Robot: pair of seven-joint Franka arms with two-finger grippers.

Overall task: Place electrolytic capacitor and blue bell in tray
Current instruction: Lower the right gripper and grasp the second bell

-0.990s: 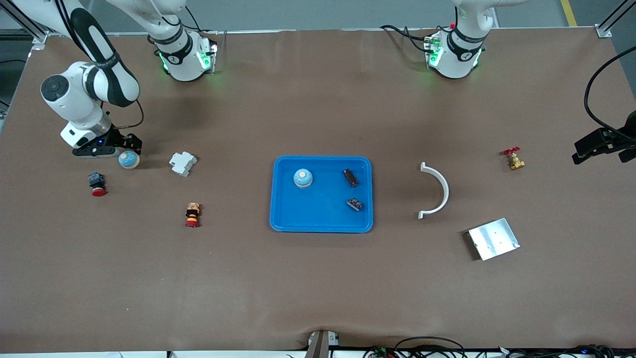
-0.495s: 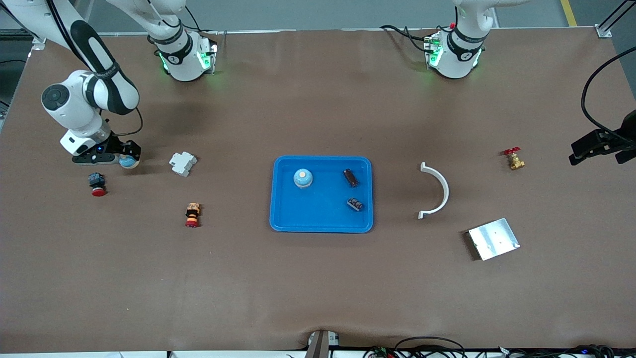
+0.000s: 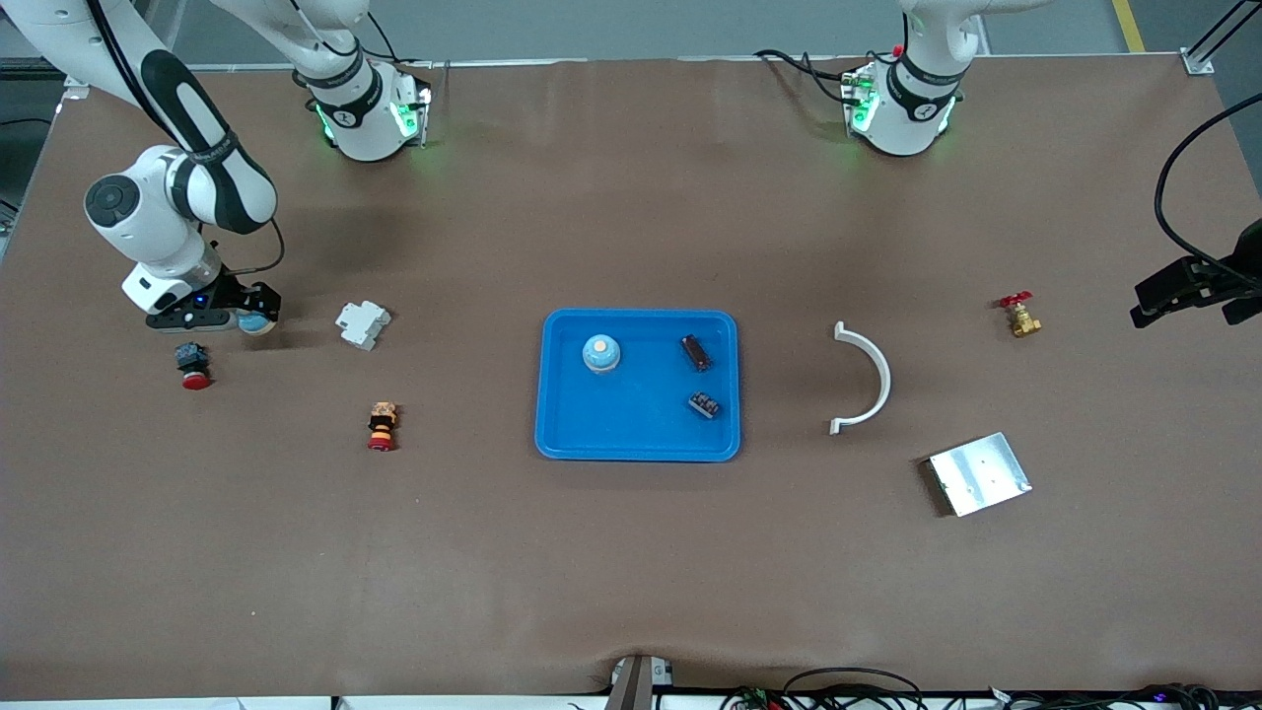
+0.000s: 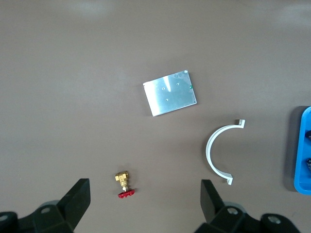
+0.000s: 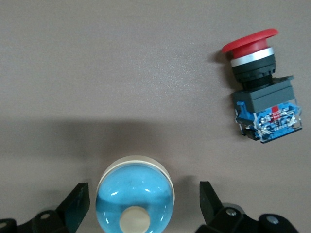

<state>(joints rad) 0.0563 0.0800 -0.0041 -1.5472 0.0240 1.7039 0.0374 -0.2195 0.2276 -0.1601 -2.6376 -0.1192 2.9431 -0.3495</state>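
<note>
The blue tray [image 3: 554,434] lies mid-table, and its edge shows in the left wrist view [image 4: 302,145]. One blue bell [image 3: 600,352] stands in it beside two small dark parts [image 3: 696,352]; I cannot tell whether either is the electrolytic capacitor. A second blue bell [image 3: 260,320] [image 5: 135,199] stands at the right arm's end of the table. My right gripper [image 3: 237,318] [image 5: 143,194] is low over it, open, one finger on each side without touching. My left gripper [image 3: 1183,294] [image 4: 144,196] hangs open and empty over the left arm's end.
By the right gripper are a red mushroom push button [image 3: 193,365] [image 5: 260,104], a white breaker [image 3: 363,323] and a stacked red-and-orange button [image 3: 382,426]. Toward the left arm's end are a white curved clip [image 3: 866,378], a silver plate [image 3: 979,473] and a brass valve [image 3: 1019,316].
My right gripper has come down over the bell outside the tray, which is now partly hidden under it. The left gripper has barely shifted.
</note>
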